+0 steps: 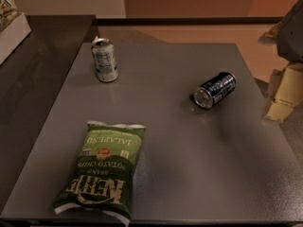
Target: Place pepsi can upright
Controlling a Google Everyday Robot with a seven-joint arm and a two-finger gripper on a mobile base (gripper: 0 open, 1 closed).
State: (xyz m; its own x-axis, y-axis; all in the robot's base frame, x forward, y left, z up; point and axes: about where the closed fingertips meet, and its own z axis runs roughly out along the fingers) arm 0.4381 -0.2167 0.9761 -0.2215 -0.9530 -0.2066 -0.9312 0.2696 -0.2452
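1. Nearest item: a green chip bag (104, 169) lies flat on the grey table (189, 164). It is well to the left of the gripper (284, 93) and nearer to the camera than it. The bag's white lettering reads upside down from the camera, and its near end reaches the table's front edge.

2. Task item: the pepsi can (215, 90) lies on its side on the table, not upright. It is to the left of the gripper, at about the same depth, and clear of it with bare table surface between them. One silver end faces the camera and slightly left. The dark blue body runs back and to the right, toward the gripper.

3. Gripper: it enters at the right edge of the view, beside the table's right side, with cream-coloured lower parts below a grey upper body. It touches no item. Whether it is open or closed cannot be told.

4. Farther item: a silver-white can (105, 60) stands upright near the table's far left corner, well apart from the gripper and beyond it in depth.

5. Surroundings: a dark counter (38, 79) adjoins the table on the side away from the gripper. A white box (12, 32) rests at its far end.
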